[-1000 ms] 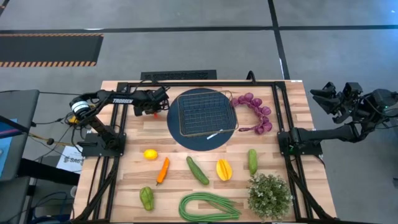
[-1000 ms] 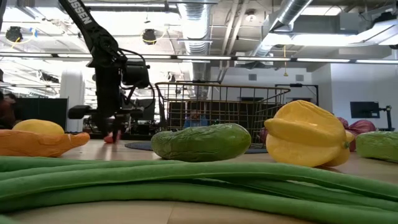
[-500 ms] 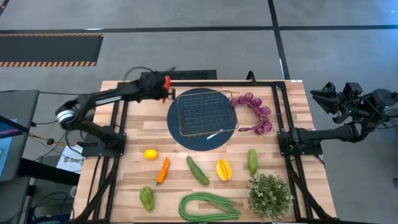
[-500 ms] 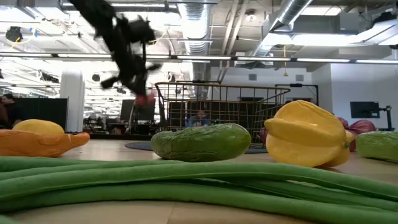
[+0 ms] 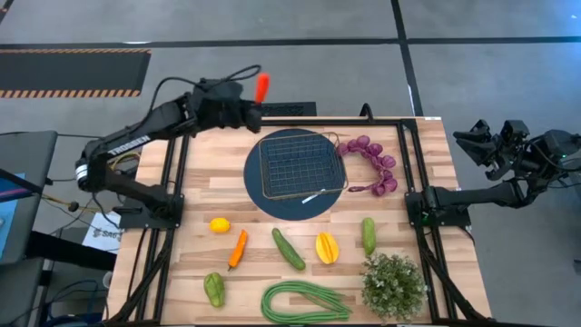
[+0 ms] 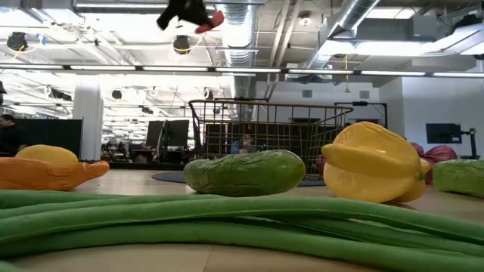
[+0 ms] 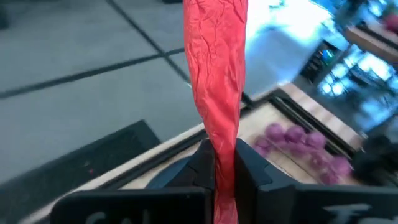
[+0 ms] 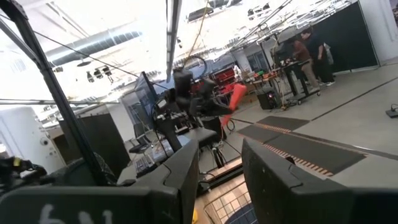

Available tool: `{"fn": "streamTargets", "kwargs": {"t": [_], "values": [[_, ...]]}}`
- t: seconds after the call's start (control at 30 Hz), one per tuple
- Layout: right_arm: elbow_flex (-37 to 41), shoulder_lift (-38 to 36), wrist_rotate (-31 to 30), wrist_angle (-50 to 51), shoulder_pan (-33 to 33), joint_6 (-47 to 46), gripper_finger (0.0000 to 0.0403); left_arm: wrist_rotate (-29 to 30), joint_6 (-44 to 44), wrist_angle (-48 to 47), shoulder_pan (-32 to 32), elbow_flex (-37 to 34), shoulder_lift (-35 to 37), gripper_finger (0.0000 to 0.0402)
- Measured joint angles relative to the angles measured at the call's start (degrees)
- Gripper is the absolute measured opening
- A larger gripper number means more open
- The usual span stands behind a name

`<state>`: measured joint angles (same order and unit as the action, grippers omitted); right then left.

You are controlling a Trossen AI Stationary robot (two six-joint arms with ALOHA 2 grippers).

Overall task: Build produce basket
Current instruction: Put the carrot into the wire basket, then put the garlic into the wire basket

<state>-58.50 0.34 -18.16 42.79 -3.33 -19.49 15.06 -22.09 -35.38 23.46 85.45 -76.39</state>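
One crinkled red chili pepper, square wire-mesh basket [image 5: 301, 164]

From my station I can read very little here. On the left arm [image 5: 136, 145], in the high view, there is white lettering along the dark link that looks like "TROSSEN", though it is small and slanted and I can't make out every letter. A white sheet of paper [image 5: 98, 236] lies beside the table's left edge under that arm's base; it carries dark print, but I can't read it. In the right wrist view a few pale marks show on the housing at the bottom corner, too cut off to read. I find no other words, numbers or signs.
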Motion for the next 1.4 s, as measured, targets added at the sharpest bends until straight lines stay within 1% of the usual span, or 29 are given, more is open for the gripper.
{"fn": "streamTargets", "kwargs": {"t": [0.1, 0.27, 0.57, 0.63, 0.73, 0.87, 0.97, 1.03, 1.17, 1.3, 1.4], "values": [[0.0, 0.0, 0.0, 0.0, 0.0, 0.0, 0.0142, -4.1, 3.6, 0.2, -2.6, 5.8, -4.8, 0.0000], [0.0, 0.0, -0.1, -0.3, 0.0, 0.0, 0.0145, -12.0, 8.0, -0.2, -5.1, 14.9, -14.5, 0.0000], [0.0, 0.0, -0.2, -0.6, 0.0, 0.0, 0.0144, -22.3, 10.0, -12.1, -5.2, 27.1, -33.8, 0.0000], [0.0, 0.0, -0.1, -0.6, 0.0, 0.0, 0.0146, -23.7, 10.7, -14.2, -5.4, 29.4, -37.3, 0.0008], [0.0, 0.0, -0.1, -0.6, 0.0, 0.0, 0.0149, -23.8, 10.8, -18.2, -6.0, 32.9, -41.5, 0.0033], [0.0, 0.0, -0.1, -0.6, 0.0, 0.1, 0.0154, -23.0, 12.5, -23.3, -7.2, 37.0, -45.3, 0.0076], [0.0, 0.0, 0.0, -0.9, 0.0, 0.5, 0.0157, -20.5, 14.6, -26.8, -8.2, 38.7, -46.3, 0.0101], [0.0, 0.0, 0.0, -1.2, 0.0, 0.6, 0.0158, -17.6, 15.3, -29.1, -8.7, 39.2, -46.5, 0.0113], [0.0, 0.0, 0.0, -1.4, 0.0, 1.6, 0.0156, -12.7, 15.0, -33.0, -8.8, 39.2, -46.6, 0.0127], [0.0, 0.0, 0.0, -1.4, 0.0, 2.0, 0.0155, -11.6, 13.9, -33.1, -8.8, 39.2, -46.6, 0.0130], [0.0, 0.0, 0.2, -1.4, 0.0, 2.0, 0.0156, -11.1, 12.0, -33.2, -8.8, 39.2, -46.6, 0.0118]]}}
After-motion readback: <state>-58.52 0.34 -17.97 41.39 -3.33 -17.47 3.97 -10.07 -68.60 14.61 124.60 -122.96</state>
